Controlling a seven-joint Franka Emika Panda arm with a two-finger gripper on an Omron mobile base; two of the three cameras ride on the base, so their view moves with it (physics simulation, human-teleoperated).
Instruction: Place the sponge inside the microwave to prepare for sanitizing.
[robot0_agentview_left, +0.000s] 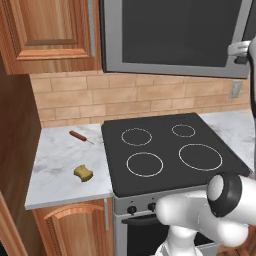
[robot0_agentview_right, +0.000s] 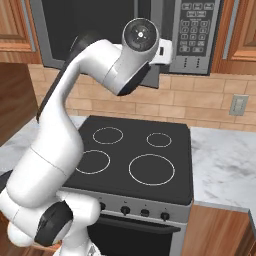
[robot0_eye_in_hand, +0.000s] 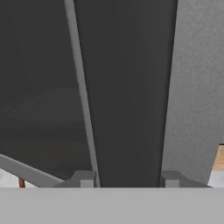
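While the small yellow-olive sponge (robot0_agentview_left: 83, 173) lies on the left counter, our gripper's (robot0_eye_in_hand: 127, 179) jaws straddle the stainless-steel microwave's (robot0_agentview_left: 175, 35) dark door edge; loading remains undone.

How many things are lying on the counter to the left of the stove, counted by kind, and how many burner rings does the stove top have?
Sponge: 1
Reddish-brown stick-like tool: 1
Burner rings on the stove top: 4
Total: 6
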